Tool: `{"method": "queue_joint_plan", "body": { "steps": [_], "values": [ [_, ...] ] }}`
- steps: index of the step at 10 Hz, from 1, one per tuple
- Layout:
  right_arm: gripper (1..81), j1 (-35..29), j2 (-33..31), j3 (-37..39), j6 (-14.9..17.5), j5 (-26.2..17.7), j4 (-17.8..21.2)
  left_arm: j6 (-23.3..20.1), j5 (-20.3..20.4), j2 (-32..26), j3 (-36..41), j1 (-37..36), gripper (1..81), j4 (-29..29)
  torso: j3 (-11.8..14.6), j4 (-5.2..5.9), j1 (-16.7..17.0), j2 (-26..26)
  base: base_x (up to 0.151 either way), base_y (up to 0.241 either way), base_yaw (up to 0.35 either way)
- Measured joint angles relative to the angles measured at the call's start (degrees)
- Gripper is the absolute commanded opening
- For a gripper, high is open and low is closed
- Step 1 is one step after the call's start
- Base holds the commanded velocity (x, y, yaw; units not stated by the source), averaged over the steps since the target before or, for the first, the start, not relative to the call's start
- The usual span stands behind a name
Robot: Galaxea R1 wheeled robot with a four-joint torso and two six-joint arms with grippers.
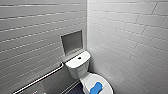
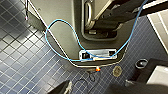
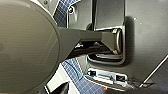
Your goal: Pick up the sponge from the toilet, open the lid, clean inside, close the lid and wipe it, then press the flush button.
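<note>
The white toilet (image 1: 78, 65) stands in the corner of the tiled walls, low and right of centre in the head view. Its oval lid (image 1: 106, 83) is down over the bowl. The bright blue sponge (image 1: 96, 88) lies on the lid, near the picture's lower edge. The dark round flush button (image 1: 79, 58) sits in the middle of the tank top. Both wrist views look down past my own grey base (image 2: 62, 30) to the floor, far from the toilet. Both grippers stand open and hold nothing.
A metal grab bar (image 1: 40, 80) runs along the left wall toward the tank. A recessed niche (image 1: 71, 42) sits in that wall above the tank. Dark blue floor tiles (image 2: 20, 57) surround my base, and a blue cable (image 2: 75, 37) loops over it.
</note>
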State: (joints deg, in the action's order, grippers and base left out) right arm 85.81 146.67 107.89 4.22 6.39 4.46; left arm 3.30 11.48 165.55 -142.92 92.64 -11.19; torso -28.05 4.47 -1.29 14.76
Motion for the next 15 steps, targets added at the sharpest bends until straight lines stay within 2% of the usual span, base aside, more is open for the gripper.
{"method": "queue_joint_plan", "body": {
  "steps": [2,6,9,12,15],
  "values": [
    [81.1,-3.4,-7.02,-8.63,-1.13,-0.13,0.3,-0.02,0.39,0.68,0.01,0.59,81.1,-0.21,-1.79,0.0,-1.54,2.49,0.0,0.0,0.0],
    [81.1,-16.63,-15.74,-20.49,-5.32,-0.83,0.71,-0.02,0.55,1.85,-0.11,1.11,81.1,-0.18,-9.61,0.0,-6.86,10.82,0.0,0.0,0.0],
    [81.1,-24.34,-18.36,-22.94,-8.84,-1.96,0.85,-0.04,0.56,2.86,-0.35,0.41,81.1,-0.18,-15.6,0.0,-10.95,17.16,0.0,0.0,0.0],
    [81.1,-31.45,-18.14,-22.91,-12.42,-3.91,0.88,-0.02,0.56,3.3,-0.41,0.44,81.1,-0.16,-21.03,0.0,-15.13,23.58,0.0,0.0,0.0],
    [81.1,-34.73,-14.42,-18.55,-15.87,-5.12,0.88,0.0,0.59,3.33,-0.41,0.41,81.1,-0.13,-22.16,0.0,-19.06,29.71,0.0,0.0,0.0]
  ]
}}
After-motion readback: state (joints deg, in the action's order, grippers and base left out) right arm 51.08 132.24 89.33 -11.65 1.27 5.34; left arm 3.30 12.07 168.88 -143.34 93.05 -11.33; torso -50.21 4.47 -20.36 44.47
